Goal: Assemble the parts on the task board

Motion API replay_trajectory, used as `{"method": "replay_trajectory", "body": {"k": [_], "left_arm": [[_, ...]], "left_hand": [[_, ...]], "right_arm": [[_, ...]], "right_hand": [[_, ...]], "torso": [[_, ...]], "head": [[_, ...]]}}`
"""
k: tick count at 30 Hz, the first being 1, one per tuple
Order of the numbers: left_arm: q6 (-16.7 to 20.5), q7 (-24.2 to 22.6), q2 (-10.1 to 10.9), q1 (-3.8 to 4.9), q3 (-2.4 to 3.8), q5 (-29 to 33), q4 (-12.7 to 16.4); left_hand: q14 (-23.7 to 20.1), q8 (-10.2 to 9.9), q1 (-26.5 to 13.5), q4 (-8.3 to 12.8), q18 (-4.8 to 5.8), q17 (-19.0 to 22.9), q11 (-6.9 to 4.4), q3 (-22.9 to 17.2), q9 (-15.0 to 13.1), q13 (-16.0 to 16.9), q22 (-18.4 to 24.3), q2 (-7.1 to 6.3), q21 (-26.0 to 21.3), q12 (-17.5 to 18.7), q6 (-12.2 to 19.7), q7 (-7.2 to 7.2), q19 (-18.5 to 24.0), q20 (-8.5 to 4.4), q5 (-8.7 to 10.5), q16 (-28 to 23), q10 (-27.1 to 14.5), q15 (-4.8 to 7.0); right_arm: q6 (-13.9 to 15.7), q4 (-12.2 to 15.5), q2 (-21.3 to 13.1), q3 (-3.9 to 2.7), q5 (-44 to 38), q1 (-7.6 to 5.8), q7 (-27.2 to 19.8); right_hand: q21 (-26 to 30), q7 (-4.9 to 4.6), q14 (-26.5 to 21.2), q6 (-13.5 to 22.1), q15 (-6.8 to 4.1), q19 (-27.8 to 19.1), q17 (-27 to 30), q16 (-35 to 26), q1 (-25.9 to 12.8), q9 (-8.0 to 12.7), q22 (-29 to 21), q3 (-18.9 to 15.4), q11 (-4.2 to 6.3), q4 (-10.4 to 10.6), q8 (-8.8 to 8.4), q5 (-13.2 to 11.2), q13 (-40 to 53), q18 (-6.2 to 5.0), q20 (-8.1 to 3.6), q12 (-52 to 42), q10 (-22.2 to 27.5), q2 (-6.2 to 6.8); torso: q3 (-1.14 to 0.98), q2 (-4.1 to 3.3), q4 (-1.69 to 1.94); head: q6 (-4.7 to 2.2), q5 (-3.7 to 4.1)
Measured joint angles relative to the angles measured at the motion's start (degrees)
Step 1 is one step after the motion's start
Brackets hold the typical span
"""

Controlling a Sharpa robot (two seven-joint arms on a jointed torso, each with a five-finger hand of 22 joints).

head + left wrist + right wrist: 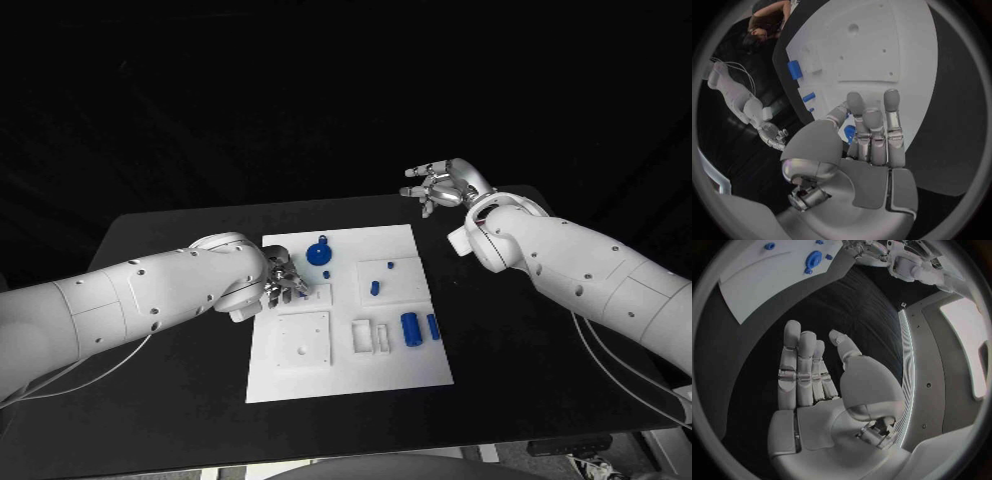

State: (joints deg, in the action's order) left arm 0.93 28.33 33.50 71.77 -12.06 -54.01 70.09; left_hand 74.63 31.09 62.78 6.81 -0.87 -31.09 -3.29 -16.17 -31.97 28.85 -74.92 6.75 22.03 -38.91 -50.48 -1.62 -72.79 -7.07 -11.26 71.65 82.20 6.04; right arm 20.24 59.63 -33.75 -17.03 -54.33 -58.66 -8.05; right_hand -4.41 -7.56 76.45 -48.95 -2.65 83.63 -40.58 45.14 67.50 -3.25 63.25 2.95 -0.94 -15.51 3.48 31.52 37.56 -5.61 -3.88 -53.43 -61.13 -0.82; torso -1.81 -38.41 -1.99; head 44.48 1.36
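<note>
two white arms reach over the black table (pixel 173 400), with the flat white plastic task board (pixel 346 375) lying in the middle of it. several small blue plastic parts sit on the board: a round blue disc with a little knob (pixel 319 253) near its far edge, a short blue peg (pixel 375 288) towards the middle, and a pair of blue cylinders (pixel 420 328) lying on their sides close to its right edge.

the left hand (pixel 278 283) sits low at the board's left edge, beside the disc. in the left wrist view a small blue piece (pixel 849 133) shows between the thumb and the other fingers (pixel 874 131), but whether they pinch it or only hover over it, i cannot tell. the right hand (pixel 440 184) is raised beyond the table's far right corner, well apart from the board, fingers partly bent, holding nothing.

these parts look light, rigid and smooth, so i'd guess they slip easily and tip if nudged. a fingertip pinch across the sides of a peg or cylinder, keeping it upright over its socket, seems the safest hold; the disc is probably best taken by its knob.
</note>
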Motion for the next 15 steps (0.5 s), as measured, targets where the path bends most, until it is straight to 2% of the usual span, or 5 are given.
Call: {"method": "replay_trajectory", "body": {"k": [10,12,15], "left_arm": [[-0.9,0.2,0.37,0.8,0.67,0.0,0.43],[-1.42,0.3,0.39,1.0,0.79,0.0,0.43],[-2.88,0.53,0.37,1.47,0.96,0.02,0.18]], "left_hand": [[0.41,-0.82,0.0,0.06,0.0,-0.32,0.0,-0.06,-0.01,0.03,0.01,0.0,0.43,0.56,-0.32,-0.31,0.0,0.0,-0.57,0.0,0.43,0.0],[0.41,-0.97,0.0,0.06,0.0,-0.48,0.01,-0.06,-0.01,0.11,0.01,-0.01,0.43,0.56,-0.51,-0.51,0.0,0.0,-2.34,-0.01,0.52,0.0],[0.41,-1.36,-0.18,0.07,0.0,-0.7,0.0,-0.05,-0.02,0.22,0.01,0.16,0.71,0.81,-0.71,-0.71,0.14,0.14,-3.32,-0.23,0.84,0.0]], "right_arm": [[-0.23,-0.23,0.08,0.0,-0.02,0.1,0.02],[-0.27,-0.24,0.09,0.0,-0.02,0.11,0.03],[-0.33,-0.26,0.12,0.0,-0.02,0.13,0.04]], "right_hand": [[0.0,0.0,0.0,0.0,0.0,0.0,0.0,0.0,0.0,0.0,0.0,0.0,0.0,0.0,0.0,0.27,-0.05,0.0,0.0,0.0,0.0,0.0],[0.0,0.0,0.0,0.0,0.0,0.0,0.0,0.0,0.0,0.0,0.0,0.0,0.0,0.0,0.0,0.27,-0.05,0.0,0.0,0.0,0.0,0.0],[0.0,0.0,0.0,0.0,0.0,0.0,0.0,0.0,0.0,0.0,0.0,0.29,0.0,-0.06,0.0,0.27,-0.05,0.0,0.0,0.0,0.0,0.0]], "torso": [[-0.01,-0.01,-0.01],[0.0,-0.01,-0.01],[0.0,-0.01,-0.01]], "head": [[-0.07,0.03],[-0.03,0.03],[0.01,-0.04]]}}
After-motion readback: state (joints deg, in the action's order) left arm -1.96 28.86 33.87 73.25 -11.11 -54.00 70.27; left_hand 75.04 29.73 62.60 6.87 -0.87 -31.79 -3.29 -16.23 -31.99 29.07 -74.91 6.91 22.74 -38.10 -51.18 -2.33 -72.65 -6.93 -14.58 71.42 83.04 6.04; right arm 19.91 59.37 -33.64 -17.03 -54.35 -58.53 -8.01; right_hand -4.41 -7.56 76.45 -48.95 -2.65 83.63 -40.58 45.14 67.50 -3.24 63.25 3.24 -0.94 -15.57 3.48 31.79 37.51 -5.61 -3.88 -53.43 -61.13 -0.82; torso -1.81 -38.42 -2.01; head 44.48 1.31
